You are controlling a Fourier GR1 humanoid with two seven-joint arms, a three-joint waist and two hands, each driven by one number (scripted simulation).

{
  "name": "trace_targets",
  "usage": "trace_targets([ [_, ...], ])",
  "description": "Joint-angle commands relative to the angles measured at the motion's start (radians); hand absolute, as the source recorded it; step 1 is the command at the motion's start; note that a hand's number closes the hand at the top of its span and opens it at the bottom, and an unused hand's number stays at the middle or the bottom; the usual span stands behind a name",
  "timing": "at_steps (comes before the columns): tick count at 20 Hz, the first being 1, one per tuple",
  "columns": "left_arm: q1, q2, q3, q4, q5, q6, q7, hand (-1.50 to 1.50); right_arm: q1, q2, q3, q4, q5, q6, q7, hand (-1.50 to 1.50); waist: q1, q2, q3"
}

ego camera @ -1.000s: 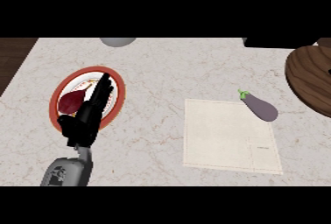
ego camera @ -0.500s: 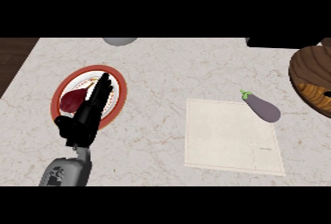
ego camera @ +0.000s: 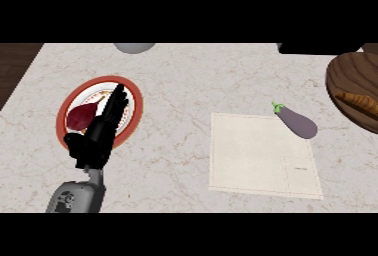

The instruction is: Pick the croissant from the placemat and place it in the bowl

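Note:
The croissant [ego camera: 359,102] lies inside the dark wooden bowl [ego camera: 347,75] at the right edge, only partly in view. Nothing but part of the eggplant lies on the cream placemat [ego camera: 262,155] in the middle right. My left hand [ego camera: 103,127] is stretched flat over the red-rimmed plate [ego camera: 66,102] at the left, fingers straight and pointing away, holding nothing. My right hand shows nowhere.
A purple eggplant [ego camera: 297,122] rests at the placemat's far right corner. A dark red item [ego camera: 80,115] sits on the plate beside my left hand. A grey object [ego camera: 133,47] and a dark object [ego camera: 314,47] stand at the counter's far edge.
The croissant now shows lying in the bowl at the right edge, where half a second ago a brown striped shape filled that spot. My left hand has stayed over the plate.

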Motion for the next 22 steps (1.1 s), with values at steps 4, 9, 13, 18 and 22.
trace_targets([
  [4,-0.020,-0.007,-0.006,0.013,-0.002,-0.003,0.010,0.00,0.014,-0.088,-0.087,0.066,-0.086,0.131,0.013,-1.50,-0.002,0.004,0.001],
  [9,0.026,0.017,0.022,0.000,0.012,-0.015,-0.037,0.00,0.041,-0.175,-0.133,0.088,-0.145,0.325,0.045,-1.50,-0.009,-0.002,0.000],
  [13,-0.011,-0.002,0.007,0.017,-0.003,0.000,-0.007,0.00,0.111,-0.202,-0.136,0.076,-0.154,0.413,-0.006,-1.50,-0.011,-0.002,0.001],
  [18,-0.037,-0.008,0.015,0.026,0.002,0.005,0.004,0.00,0.175,-0.206,-0.134,0.060,-0.162,0.494,-0.056,-1.50,-0.012,0.001,0.003],
  [22,0.011,-0.017,-0.014,-0.033,-0.009,0.009,0.019,0.00,0.252,-0.156,-0.121,0.039,-0.156,0.475,-0.128,-1.50,-0.010,-0.002,0.003],
])
